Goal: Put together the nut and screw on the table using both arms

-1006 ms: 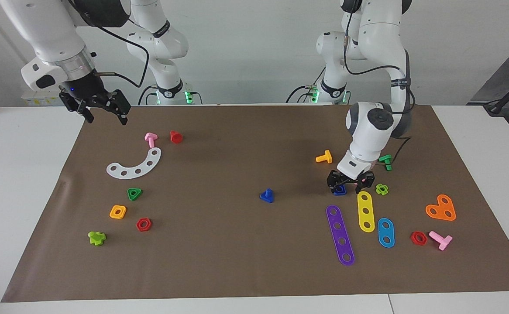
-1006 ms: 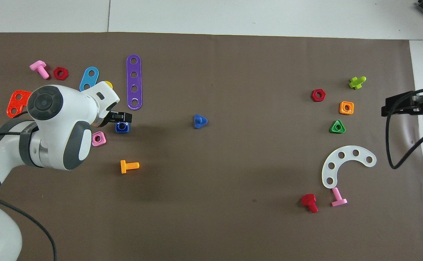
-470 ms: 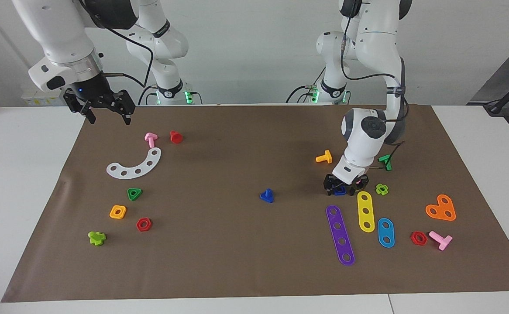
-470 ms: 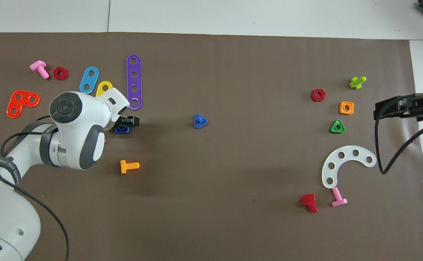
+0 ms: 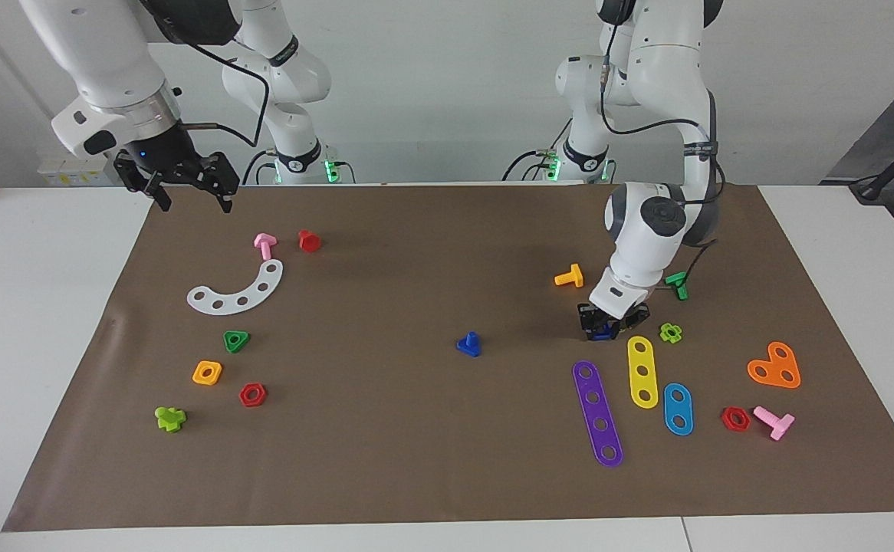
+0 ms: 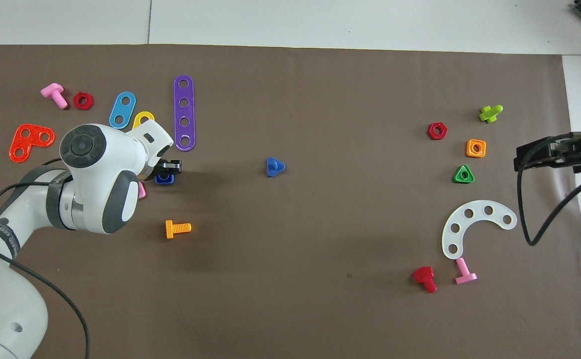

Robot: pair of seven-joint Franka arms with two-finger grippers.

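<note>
Since a second ago the left hand [image 5: 605,328] has closed its fingers from wide apart onto the nut [image 6: 165,178], which sits on the mat [image 5: 416,460] toward the left arm's end of the counter [image 5: 33,307], just beside the purple strip [image 5: 597,412] and yellow strip [image 5: 642,371]. Fingers look pinched on the nut's edges, though from across the counter only a sliver of blue shows between them, so how squarely it is caught is hard to say. The right hand [image 5: 190,193] has drifted a little while it waits, fingers spread and empty, over the mat's edge at its own end. The screw [image 5: 469,344] stands head-down near the middle of the mat, well apart from both hands. The risk, as I judge it, is a shallow or off-centre pinch: on lifting, the nut could twist or slip out, or its hole could end up covered by a finger and block the threading later.
</note>
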